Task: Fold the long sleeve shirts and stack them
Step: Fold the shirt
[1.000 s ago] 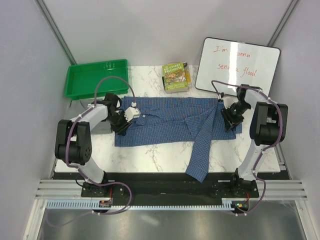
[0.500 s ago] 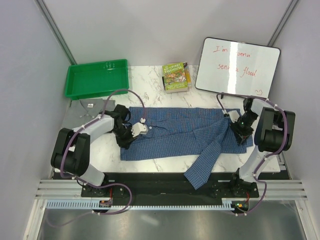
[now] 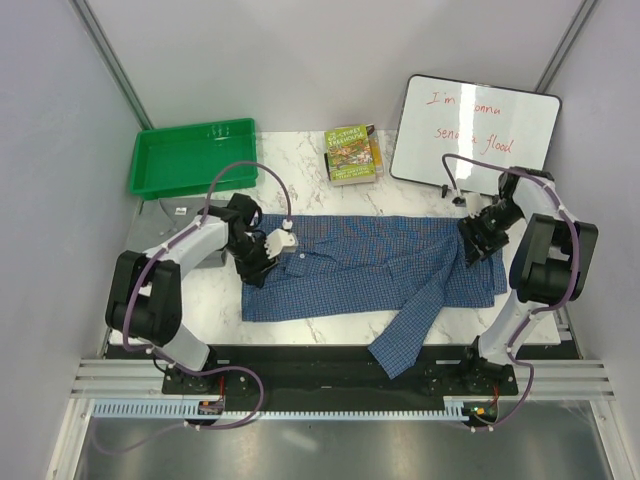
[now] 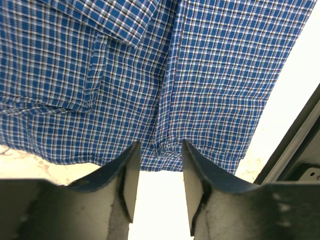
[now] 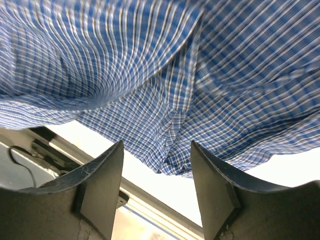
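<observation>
**Top view, left to right.** A green tray (image 3: 192, 155) is sitting at the far left corner of the marble table (image 3: 300, 332). A book (image 3: 352, 153) is lying at far centre, and a whiteboard (image 3: 472, 130) with red writing is leaning at the far right. All three are standing apart from the cloth and are not blocking either arm.

The blue checked shirt (image 3: 350, 262) is lying flat across the middle of the table, its long axis running left to right. One sleeve (image 3: 403, 330) is pointing diagonally toward the arm bases and is hanging past the near table edge over the black rail.

The left pincer (image 3: 258, 260) is hovering at the shirt's left end. In its wrist view the left pincer (image 4: 159, 150) is standing released, with the hem lying just at the fingertips (image 4: 131, 165).

The right pincer (image 3: 478, 240) is hovering over the right end, close to the table's right edge. In its wrist view the right pincer (image 5: 156, 150) is also standing released, fingers (image 5: 102, 185) wide apart, with a bunched fold of cloth lying beyond their tips.

Marble is showing in front of the shirt at near left, and in a strip between the shirt's far edge and the book.
</observation>
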Tool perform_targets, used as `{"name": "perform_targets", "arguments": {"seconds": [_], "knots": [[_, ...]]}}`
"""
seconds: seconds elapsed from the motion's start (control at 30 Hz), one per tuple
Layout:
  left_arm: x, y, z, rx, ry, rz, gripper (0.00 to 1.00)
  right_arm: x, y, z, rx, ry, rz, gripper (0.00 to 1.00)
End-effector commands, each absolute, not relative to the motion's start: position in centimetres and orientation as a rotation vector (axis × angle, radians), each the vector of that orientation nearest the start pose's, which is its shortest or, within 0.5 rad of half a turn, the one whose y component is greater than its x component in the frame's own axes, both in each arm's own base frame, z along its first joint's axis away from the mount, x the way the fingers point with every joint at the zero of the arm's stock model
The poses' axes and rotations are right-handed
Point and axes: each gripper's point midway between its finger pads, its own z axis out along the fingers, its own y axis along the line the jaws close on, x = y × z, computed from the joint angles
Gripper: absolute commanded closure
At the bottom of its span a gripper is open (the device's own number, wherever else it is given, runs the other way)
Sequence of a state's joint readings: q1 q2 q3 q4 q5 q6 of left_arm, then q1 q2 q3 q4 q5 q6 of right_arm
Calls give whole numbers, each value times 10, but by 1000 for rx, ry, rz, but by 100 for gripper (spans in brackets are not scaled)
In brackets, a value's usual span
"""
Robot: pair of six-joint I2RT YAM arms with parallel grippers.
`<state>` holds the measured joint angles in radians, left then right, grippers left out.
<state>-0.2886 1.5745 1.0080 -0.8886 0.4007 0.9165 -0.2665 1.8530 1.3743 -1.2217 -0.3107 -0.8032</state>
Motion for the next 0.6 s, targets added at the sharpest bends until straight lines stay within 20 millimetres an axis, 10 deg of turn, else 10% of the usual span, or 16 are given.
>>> {"name": "perform_targets", "arguments": {"seconds": [0.0, 0.17, 0.57], "knots": [[246, -121, 50, 1663, 2313, -545, 53, 301, -40, 68, -663, 2901, 598, 36], [248, -122, 44, 1673, 2324, -548, 51, 319, -43, 57, -596, 2907, 591, 36], [254, -126, 36, 1689, 2302, -534, 52, 292, -44, 40, -583, 2984, 642, 50]]}}
